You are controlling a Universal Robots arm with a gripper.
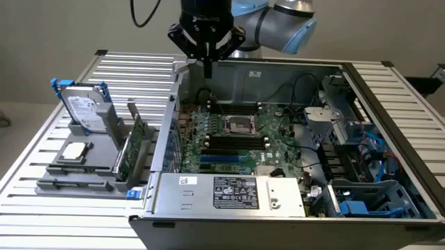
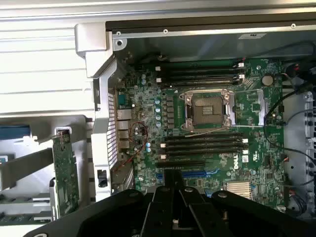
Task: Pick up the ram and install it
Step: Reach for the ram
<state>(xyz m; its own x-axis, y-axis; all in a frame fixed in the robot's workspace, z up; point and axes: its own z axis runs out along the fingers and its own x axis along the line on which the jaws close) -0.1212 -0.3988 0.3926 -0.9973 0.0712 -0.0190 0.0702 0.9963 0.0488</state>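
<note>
Slatted metal counter (image 1: 56,219), plain wall behind. Open computer case (image 1: 389,172) sits on it, motherboard (image 1: 278,143) exposed, CPU socket (image 1: 241,124) between banks of black memory slots (image 1: 236,143). Gripper (image 1: 206,73) hangs above the case's far corner, on the exterior view's left; jaws pressed together, holding nothing. Ram (image 1: 139,138): seemingly the narrow green board on edge in the grey holder (image 1: 83,166) outside the case, well apart from the gripper and hard to tell from the wider card beside it. Hard drive (image 1: 85,112) upright in the same holder.
</note>
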